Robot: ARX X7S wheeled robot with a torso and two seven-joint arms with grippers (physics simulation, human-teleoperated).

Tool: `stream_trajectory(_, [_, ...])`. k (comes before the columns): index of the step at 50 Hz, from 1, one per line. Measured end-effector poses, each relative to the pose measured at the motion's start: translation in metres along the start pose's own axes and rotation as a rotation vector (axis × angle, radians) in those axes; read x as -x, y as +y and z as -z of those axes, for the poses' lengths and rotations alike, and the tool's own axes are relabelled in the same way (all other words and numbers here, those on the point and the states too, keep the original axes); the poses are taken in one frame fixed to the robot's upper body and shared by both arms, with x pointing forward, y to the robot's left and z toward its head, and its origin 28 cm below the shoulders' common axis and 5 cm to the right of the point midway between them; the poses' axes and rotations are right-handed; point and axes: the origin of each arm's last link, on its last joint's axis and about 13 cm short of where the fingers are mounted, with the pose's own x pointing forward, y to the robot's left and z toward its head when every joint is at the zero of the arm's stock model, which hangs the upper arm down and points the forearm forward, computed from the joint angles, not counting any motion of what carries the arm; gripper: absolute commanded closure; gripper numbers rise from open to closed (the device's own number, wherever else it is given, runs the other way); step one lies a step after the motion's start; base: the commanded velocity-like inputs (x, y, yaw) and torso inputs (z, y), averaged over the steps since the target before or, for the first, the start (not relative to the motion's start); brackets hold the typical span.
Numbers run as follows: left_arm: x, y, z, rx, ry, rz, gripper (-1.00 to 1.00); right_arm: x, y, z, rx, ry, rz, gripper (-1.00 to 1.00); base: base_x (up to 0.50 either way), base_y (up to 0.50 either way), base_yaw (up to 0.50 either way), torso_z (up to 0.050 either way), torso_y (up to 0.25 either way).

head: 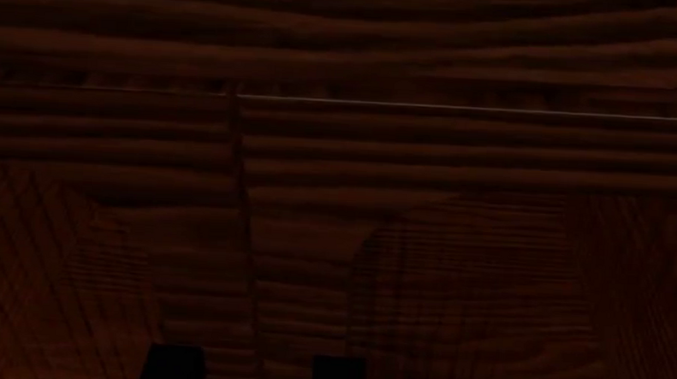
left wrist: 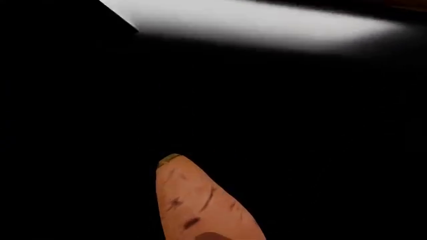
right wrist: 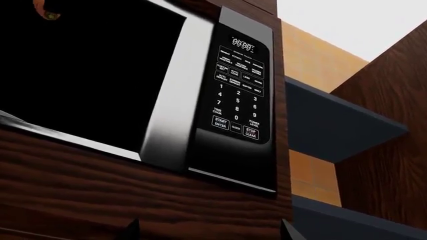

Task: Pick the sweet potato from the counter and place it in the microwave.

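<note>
1 sweet potato (left wrist: 200,205) at our left wrist cam, dark space around; grip state unclear. Right wrist cam: microwave (right wrist: 167,90) w/ keypad (right wrist: 238,95); claw state unclear.

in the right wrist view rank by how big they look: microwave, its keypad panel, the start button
1. microwave, fills most of the view
2. keypad panel
3. start button, smallest by far
All sit on one appliance face, so nearness hardly skews this.

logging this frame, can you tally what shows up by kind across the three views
sweet potato: 1
microwave: 1
blue-grey shelves: 2
Total: 4
</note>
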Motion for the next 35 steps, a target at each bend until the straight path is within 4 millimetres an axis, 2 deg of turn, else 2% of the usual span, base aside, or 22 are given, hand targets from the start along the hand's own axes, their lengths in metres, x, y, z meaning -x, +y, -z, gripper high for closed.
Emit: stream_trajectory(35, [-0.003, 0.007, 0.023, 0.138, 0.296, -0.077, 1.00, -0.004, 0.001, 0.003, -0.005, 0.006, -0.010, -1.00, 0.00, 0.00, 0.00, 0.000, 0.000])
